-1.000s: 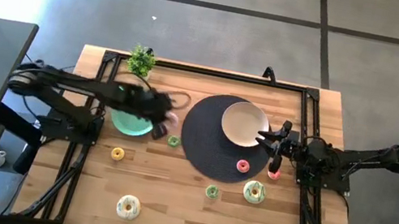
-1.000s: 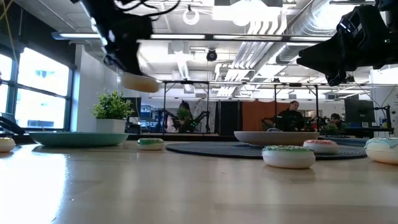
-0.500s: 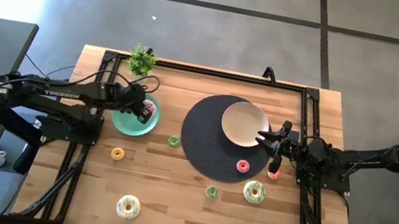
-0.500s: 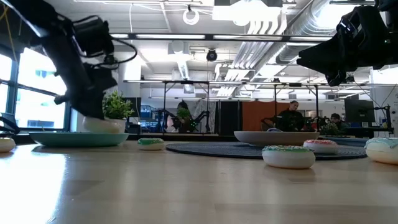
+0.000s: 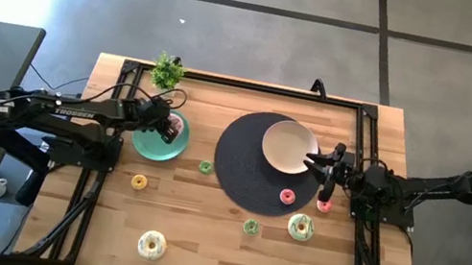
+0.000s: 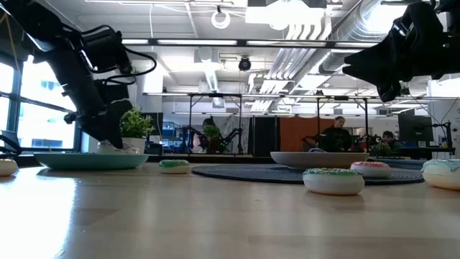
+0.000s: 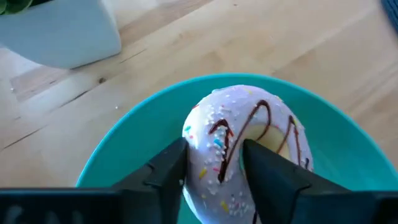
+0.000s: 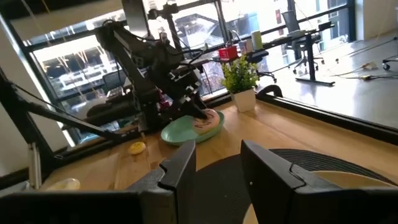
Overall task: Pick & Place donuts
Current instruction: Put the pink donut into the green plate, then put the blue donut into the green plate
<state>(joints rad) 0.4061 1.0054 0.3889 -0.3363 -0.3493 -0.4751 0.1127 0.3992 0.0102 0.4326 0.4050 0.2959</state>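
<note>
While the right arm waits at 3 o'clock on the table (image 5: 216,246), our left gripper (image 5: 169,125) sits low over the teal plate (image 5: 148,146) at about 10 o'clock from the table's middle. Its fingers (image 7: 273,180) are opening to release a pink donut (image 7: 249,146) with white sprinkles and dark drizzle lines, one finger through the hole and one outside the ring; the donut rests on the plate, tilted. Just beyond the plate, at 11 o'clock, we see a small potted plant (image 5: 167,71) in a white pot.

Our right gripper (image 5: 320,161) hovers above the edge of the round dark mat (image 5: 240,167), beside the beige plate (image 5: 287,146) that lies on the mat's 1 o'clock part; its fingers (image 8: 273,177) are spread and hold nothing.

Other donuts lie scattered. We see a pink donut on the mat (image 5: 287,196) at its 4 o'clock, a red one (image 5: 323,206) just off the mat below the right gripper, a larger white-and-green one (image 5: 300,227) at 5 o'clock from the mat, a small green one (image 5: 251,226) at the mat's 6 o'clock edge, another green one (image 5: 205,167) between the teal plate and the mat, a yellow one (image 5: 140,181) at 6 o'clock from the teal plate, and a larger pale yellow one (image 5: 152,245) near the table's 7 o'clock edge.
</note>
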